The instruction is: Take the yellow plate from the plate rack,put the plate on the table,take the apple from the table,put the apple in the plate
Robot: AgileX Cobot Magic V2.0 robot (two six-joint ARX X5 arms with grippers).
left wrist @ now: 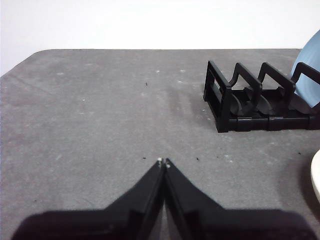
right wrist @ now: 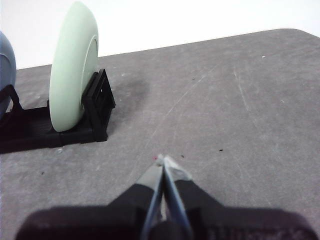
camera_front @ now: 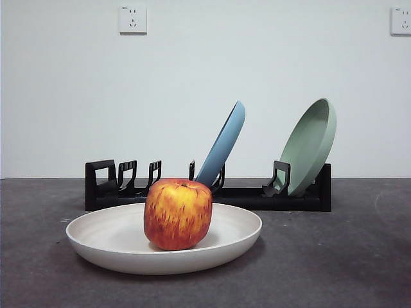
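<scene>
The cream yellow plate (camera_front: 115,240) lies flat on the dark grey table (camera_front: 334,269) in front of the plate rack (camera_front: 244,197). The red and yellow apple (camera_front: 178,213) stands upright in the plate's middle. Only a sliver of the plate's rim (left wrist: 316,180) shows in the left wrist view. My left gripper (left wrist: 163,161) is shut and empty over bare table, off the rack's squared loop end (left wrist: 220,102). My right gripper (right wrist: 162,159) is shut and empty too, over the table beyond the rack's other end (right wrist: 100,107). Neither arm shows in the front view.
A blue plate (camera_front: 225,142) leans in the rack's middle and a pale green plate (camera_front: 311,144) stands in its right end. The green plate (right wrist: 72,67) is also near in the right wrist view. A white wall with two sockets stands behind.
</scene>
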